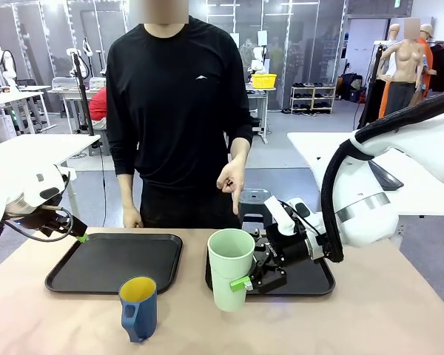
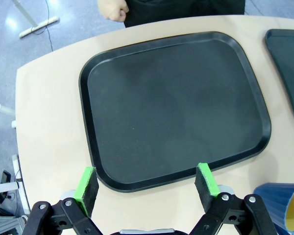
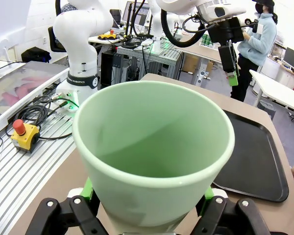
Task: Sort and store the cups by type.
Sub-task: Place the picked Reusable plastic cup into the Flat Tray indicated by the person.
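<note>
A tall mint-green tumbler [image 1: 231, 268] is upright in the air by the front left corner of the right tray, and my right gripper [image 1: 244, 281] is shut on its lower wall. In the right wrist view the tumbler [image 3: 154, 147] sits between the green pads [image 3: 88, 188], its inside bare. The dark blue handled mug [image 1: 138, 307], yellow inside, stands on the table in front of the left tray [image 1: 115, 262]. My left gripper [image 2: 147, 181] hangs open over the table beside that tray's [image 2: 176, 107] rim, holding nothing. The mug's rim [image 2: 281, 205] shows at its lower right.
The right black tray [image 1: 311, 277] lies under my right arm. A person in black stands at the far side, one hand [image 1: 231, 181] hanging above the table, the other resting at its far edge. Bare tabletop lies along the front edge.
</note>
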Controlling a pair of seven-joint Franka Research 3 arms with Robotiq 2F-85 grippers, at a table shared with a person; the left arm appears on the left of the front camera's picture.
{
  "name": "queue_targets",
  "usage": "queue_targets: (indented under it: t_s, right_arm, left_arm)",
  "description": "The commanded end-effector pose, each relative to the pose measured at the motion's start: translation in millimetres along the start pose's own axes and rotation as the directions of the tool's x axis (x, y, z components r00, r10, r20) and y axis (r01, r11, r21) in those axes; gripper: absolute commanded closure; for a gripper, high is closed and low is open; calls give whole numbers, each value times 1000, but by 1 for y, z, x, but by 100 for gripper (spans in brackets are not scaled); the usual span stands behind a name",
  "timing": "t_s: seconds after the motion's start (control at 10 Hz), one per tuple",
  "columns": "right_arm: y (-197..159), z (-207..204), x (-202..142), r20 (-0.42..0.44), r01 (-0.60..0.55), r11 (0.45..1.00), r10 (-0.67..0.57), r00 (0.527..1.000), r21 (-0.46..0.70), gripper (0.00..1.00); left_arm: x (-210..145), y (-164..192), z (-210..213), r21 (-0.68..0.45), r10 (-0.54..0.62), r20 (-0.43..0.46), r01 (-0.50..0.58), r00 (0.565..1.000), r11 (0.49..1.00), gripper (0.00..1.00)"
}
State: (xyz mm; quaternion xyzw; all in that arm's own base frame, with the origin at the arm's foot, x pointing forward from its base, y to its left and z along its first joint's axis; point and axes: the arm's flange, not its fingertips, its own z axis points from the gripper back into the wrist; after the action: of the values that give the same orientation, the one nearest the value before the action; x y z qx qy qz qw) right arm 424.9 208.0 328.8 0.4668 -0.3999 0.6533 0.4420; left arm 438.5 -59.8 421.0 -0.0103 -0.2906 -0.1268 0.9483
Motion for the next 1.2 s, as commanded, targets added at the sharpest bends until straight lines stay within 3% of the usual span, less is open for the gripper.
queue_targets:
  t_s: [0.0,0.4,0.8,1.1]
  right_arm:
    - [-6,0,-1,-20,5,1000,-5,1000,-16,13]
    - [-45,43,-4,-57,79,992,-85,995,-96,13]
    - [-89,127,-20,14,161,958,-162,987,-237,13]
    - [-103,154,-23,54,163,947,-154,987,-278,13]
  left_arm:
    - [0,1,1,0,1,1,-1,1000,1000,0]
    - [0,1,1,0,1,1,-1,1000,1000,0]
    - [0,1,1,0,1,1,-1,1000,1000,0]
    - [0,1,1,0,1,1,-1,1000,1000,0]
